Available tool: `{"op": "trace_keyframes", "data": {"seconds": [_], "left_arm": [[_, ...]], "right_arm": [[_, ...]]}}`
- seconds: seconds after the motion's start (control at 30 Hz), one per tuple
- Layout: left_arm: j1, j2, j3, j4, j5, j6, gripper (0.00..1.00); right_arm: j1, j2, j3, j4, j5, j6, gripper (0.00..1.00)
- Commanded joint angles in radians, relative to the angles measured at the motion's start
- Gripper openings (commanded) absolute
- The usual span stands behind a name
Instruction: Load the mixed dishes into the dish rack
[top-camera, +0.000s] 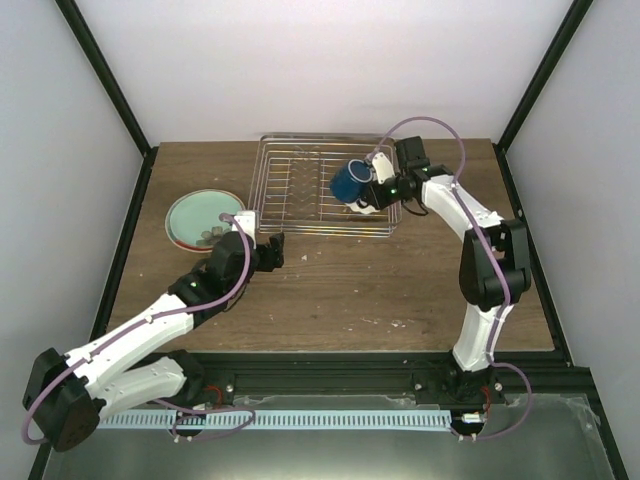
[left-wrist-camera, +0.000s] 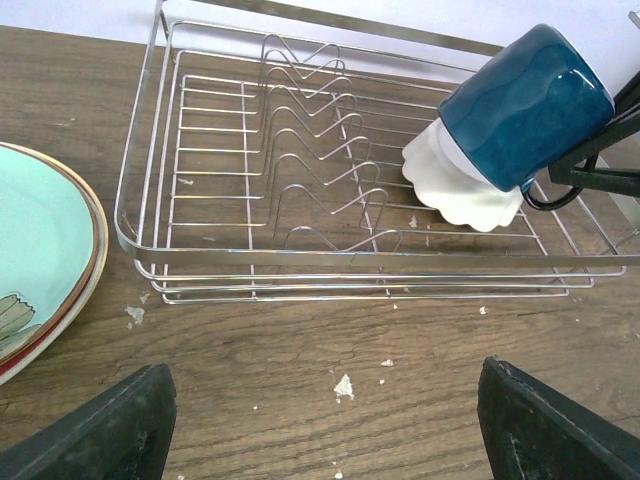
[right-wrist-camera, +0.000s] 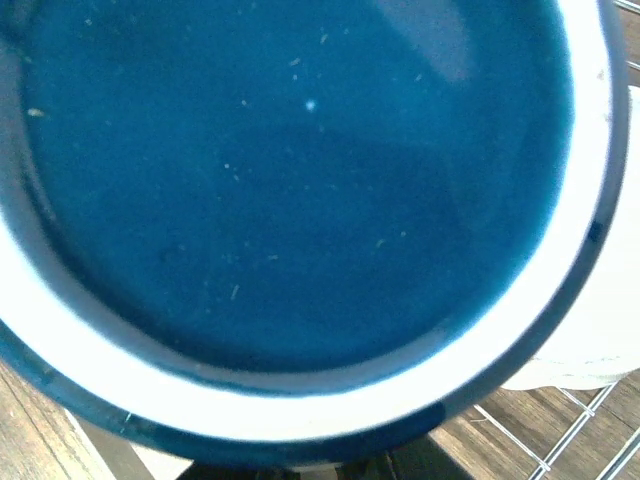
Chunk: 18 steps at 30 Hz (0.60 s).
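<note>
The dish rack (top-camera: 272, 190), a silver wire tray with upright tines (left-wrist-camera: 320, 120), stands at the back of the table. My right gripper (top-camera: 378, 186) is shut on the dark blue mug (top-camera: 349, 180) and holds it tilted above the rack's right part. The mug (left-wrist-camera: 525, 105) hangs just over a small white scalloped dish (left-wrist-camera: 462, 192) that lies in the rack. In the right wrist view the mug (right-wrist-camera: 300, 200) fills the frame and hides the fingers. My left gripper (top-camera: 270, 250) is open and empty over bare wood in front of the rack (left-wrist-camera: 325, 420). A stack of plates (top-camera: 200, 218), pale green on top, lies left of the rack.
The plate stack's rim (left-wrist-camera: 85, 250) sits close to the rack's left wall. Small white crumbs (left-wrist-camera: 343, 386) dot the wood in front of the rack. Black frame posts and white walls enclose the table on the left, right and back.
</note>
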<state>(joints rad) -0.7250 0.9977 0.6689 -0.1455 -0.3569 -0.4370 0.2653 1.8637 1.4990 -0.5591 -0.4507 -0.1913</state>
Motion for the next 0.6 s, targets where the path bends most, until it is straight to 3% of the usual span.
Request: {"op": "trace_keyframes", "data": {"seconds": [0.0, 0.37, 0.57], "left_arm": [[-0.001, -0.005, -0.003, -0.013, -0.013, 0.012, 0.84], [-0.002, 0.015, 0.018, -0.033, -0.018, 0.011, 0.85], [-0.001, 0.011, 0.023, -0.052, -0.034, 0.011, 0.85]], "right_arm": [[0.005, 0.009, 0.075, -0.037, -0.021, -0.064, 0.01], [0.064, 0.078, 0.093, -0.060, -0.012, -0.104, 0.01], [0.068, 0.096, 0.099, -0.089, 0.069, -0.104, 0.01]]}}
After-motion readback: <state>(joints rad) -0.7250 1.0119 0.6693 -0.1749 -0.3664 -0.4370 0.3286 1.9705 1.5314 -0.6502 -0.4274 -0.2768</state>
